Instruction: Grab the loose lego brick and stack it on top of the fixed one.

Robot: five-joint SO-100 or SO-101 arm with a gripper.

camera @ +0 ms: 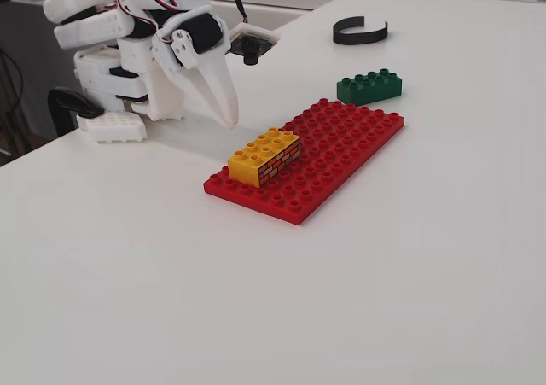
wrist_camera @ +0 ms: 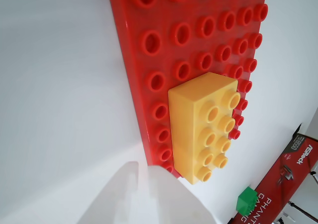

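Observation:
The loose dark green brick (camera: pixel 368 86) lies on the white table, just beyond the far end of the red baseplate (camera: pixel 341 150); the wrist view does not show it. The fixed yellow brick (camera: pixel 266 155), with a brick-wall print on its side, sits on the baseplate's near left end. In the wrist view it (wrist_camera: pixel 198 124) sits at the plate's (wrist_camera: pixel 149 15) lower edge. My white gripper (camera: pixel 229 119) points down, left of the plate and behind the yellow brick, with the jaws together and empty. Its fingertips (wrist_camera: pixel 144 167) enter the wrist view from the bottom.
A black curved strip (camera: pixel 360 32) lies on the table behind the green brick. The arm's white base (camera: pixel 111 125) stands at the table's left edge. Beyond the table edge the wrist view shows a red printed box (wrist_camera: pixel 285 179) and a small green block (wrist_camera: pixel 247 200).

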